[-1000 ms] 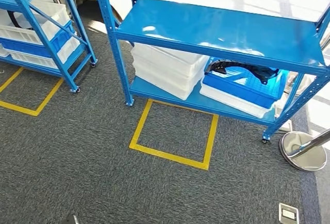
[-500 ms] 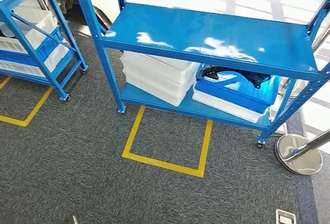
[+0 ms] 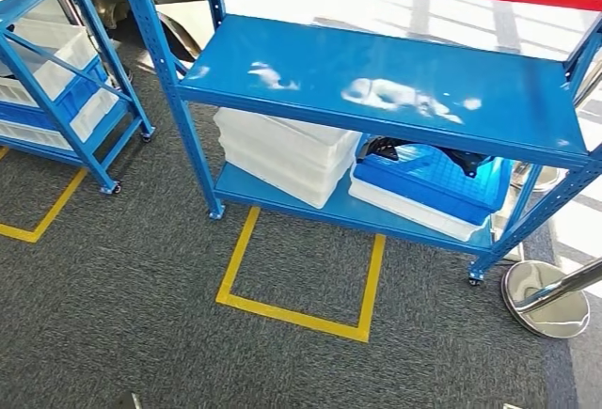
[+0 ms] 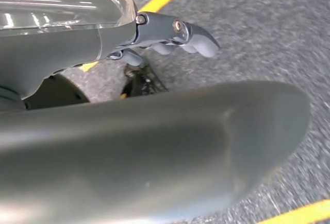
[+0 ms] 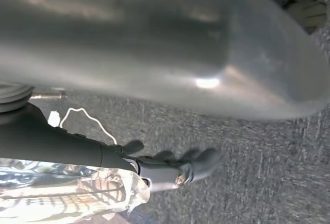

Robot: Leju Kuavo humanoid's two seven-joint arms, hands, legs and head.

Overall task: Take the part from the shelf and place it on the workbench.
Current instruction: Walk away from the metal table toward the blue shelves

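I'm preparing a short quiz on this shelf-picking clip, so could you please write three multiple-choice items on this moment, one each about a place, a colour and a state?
1. Where does the black part lie?
A. On the blue crate on the shelf's lower level
B. On the top shelf board
C. On the carpet inside the yellow square

2. What colour is the taped square on the carpet?
A. Red
B. Yellow
C. White

3. What is the state of the left hand?
A. Gripping the black part
B. Holding a white crate
C. Holding nothing, hanging over the carpet

Answers:
1. A, the head view shows it on the blue crate, beside the stack of white crates.
2. B, the tape outline in front of the shelf is yellow.
3. C, the left wrist view shows its fingers apart with only carpet behind them.
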